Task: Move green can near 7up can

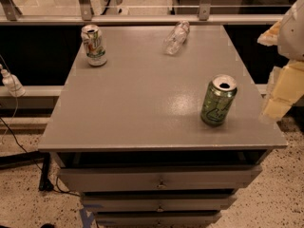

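The green can [218, 100] stands upright near the right front of the grey tabletop [142, 103]; it is all green with darker swirls and an opened silver top. The 7up can [94, 45], mostly white with green lettering, stands upright at the far left corner, far from the green can. My gripper [278, 101] is a pale cream shape at the right edge of the view, just off the table's right side and to the right of the green can, not touching it.
A clear plastic bottle [176, 37] lies on its side at the back middle of the table. Drawers [159, 179] sit below the top. A rail and glass wall run behind. A white object [10, 82] with cables is at the left.
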You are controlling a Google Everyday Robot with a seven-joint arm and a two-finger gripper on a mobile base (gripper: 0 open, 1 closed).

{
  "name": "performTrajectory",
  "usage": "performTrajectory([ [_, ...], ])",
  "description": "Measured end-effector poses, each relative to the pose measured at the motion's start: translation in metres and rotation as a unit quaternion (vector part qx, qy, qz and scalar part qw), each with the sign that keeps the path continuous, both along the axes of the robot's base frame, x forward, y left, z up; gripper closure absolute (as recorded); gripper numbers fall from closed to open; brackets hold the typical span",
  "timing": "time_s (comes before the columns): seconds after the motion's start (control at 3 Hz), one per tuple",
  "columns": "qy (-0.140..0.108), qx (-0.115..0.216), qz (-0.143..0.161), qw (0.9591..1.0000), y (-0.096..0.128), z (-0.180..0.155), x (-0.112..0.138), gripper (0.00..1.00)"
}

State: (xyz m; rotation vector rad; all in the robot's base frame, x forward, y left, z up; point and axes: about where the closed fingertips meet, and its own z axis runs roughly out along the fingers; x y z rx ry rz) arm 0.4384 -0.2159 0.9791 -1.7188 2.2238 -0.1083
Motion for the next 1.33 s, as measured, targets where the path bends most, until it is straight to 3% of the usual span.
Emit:
performTrajectory([
  [0.67,-0.008,0.010,0.000,0.9999,-0.002,0.000,0.004,0.00],
  [1.0,-0.022,0.054,0.003,0.9983,-0.010,-0.006,0.018,0.00],
  [1.33,-0.032,0.138,-0.004,0.9898,-0.026,-0.025,0.038,0.00],
])
